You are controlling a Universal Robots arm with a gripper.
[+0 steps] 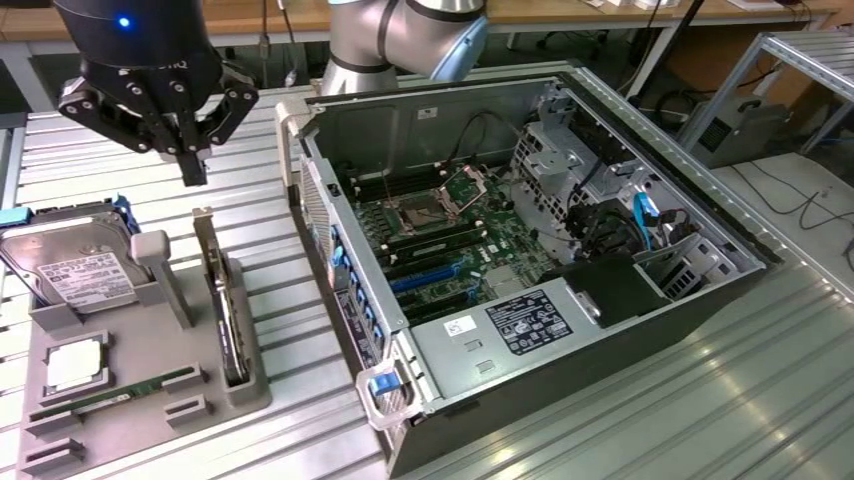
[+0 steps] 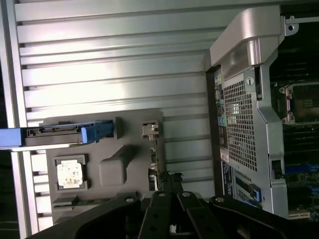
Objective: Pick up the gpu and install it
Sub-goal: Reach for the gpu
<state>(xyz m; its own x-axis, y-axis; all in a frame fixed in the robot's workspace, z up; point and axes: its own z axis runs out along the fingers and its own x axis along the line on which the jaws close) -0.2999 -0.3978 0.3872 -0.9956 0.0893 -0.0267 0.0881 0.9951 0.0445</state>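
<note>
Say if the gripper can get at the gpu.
Probably yes: the gripper hangs above the gpu, which stands on edge in the tray with nothing over it, though its jaws are shut.

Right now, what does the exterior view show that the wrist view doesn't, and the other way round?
The exterior view adds the open case's interior, with the labelled power supply and blue cables. The wrist view adds the case's perforated rear grille, seen face-on. Both share the shut gripper hanging above the gpu, which stands on edge in the gray tray, plus the hard drive and the loose processor.
</note>
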